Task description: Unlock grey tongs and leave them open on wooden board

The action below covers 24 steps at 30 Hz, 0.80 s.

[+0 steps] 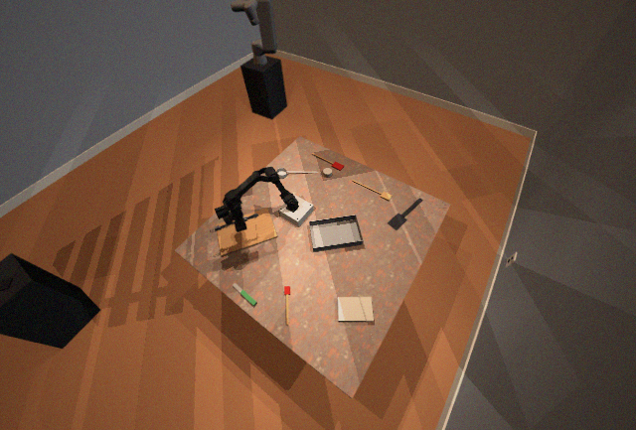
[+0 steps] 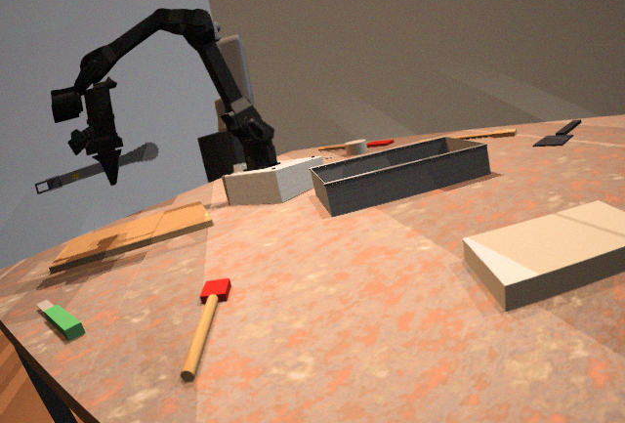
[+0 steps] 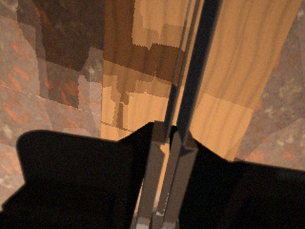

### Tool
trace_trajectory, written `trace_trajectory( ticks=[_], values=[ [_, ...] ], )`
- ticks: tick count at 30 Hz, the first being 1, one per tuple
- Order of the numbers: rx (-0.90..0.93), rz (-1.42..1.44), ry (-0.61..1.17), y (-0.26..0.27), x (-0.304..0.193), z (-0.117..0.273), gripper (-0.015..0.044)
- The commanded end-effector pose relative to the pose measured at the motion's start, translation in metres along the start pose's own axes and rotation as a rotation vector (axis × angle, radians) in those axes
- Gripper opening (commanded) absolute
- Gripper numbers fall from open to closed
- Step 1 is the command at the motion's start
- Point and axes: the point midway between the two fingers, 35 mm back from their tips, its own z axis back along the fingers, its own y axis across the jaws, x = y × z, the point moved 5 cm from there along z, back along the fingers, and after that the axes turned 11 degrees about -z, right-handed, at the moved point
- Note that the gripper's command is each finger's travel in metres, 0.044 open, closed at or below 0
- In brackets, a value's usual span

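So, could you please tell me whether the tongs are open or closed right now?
Closed: in the wrist view the two arms of the tongs run side by side with only a sliver between, clamped in the jaws above the wooden board.

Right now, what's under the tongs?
The wooden board lies directly below the tongs, which hang in the air in the closed tool. The tongs and tool hide a strip of the board.
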Motion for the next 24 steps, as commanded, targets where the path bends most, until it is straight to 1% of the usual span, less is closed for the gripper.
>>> trace_trajectory(
  ticks=[1, 24],
  values=[
    [0.005, 0.008, -0.057, 0.000, -0.003, -0.001, -0.0150],
    [0.066, 0.027, -0.425, -0.001, -0.024, -0.010, -0.0150]
  ],
)
